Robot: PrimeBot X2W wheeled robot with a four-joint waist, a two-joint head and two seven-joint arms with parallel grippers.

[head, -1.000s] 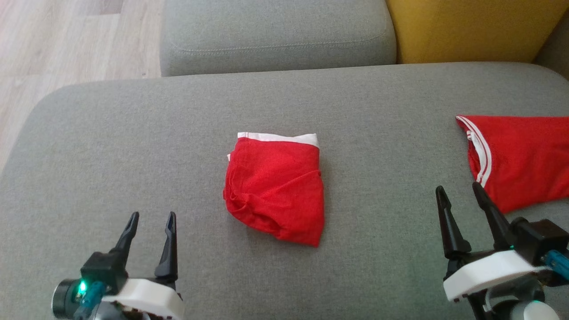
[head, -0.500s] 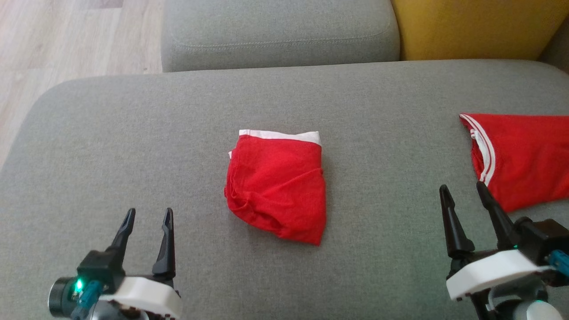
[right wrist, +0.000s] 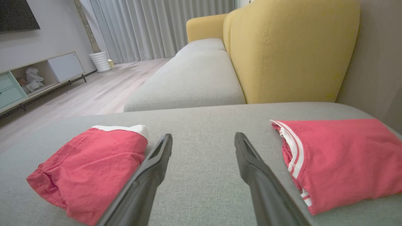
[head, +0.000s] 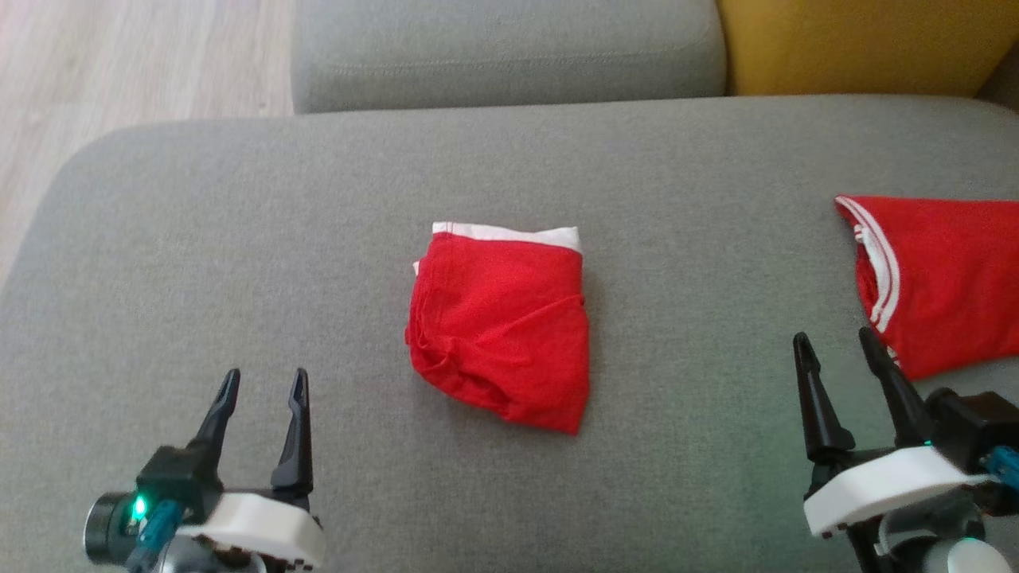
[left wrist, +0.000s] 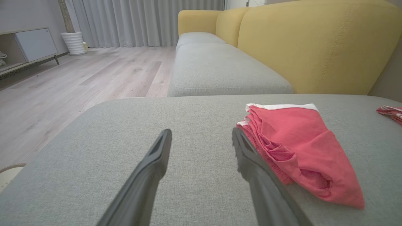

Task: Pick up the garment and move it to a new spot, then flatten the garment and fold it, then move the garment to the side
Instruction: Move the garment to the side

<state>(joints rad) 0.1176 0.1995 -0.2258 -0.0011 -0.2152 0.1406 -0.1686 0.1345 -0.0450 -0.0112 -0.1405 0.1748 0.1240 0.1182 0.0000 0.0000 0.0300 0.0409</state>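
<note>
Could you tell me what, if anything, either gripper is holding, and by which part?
Nothing: the left gripper and right gripper are open and empty, clear of the middle red garment.

Black tapered fingers [head: 296, 430], white housings [head: 255, 529], green light [head: 140, 506]

Folded red garment [head: 500, 334] mid-cushion

We see a red garment [head: 497, 334] with a white band (along one edge), a second red garment [head: 947, 278] with double white stripes, a grey cushion [head: 239, 239], and a yellow backrest [head: 860, 44].
</note>
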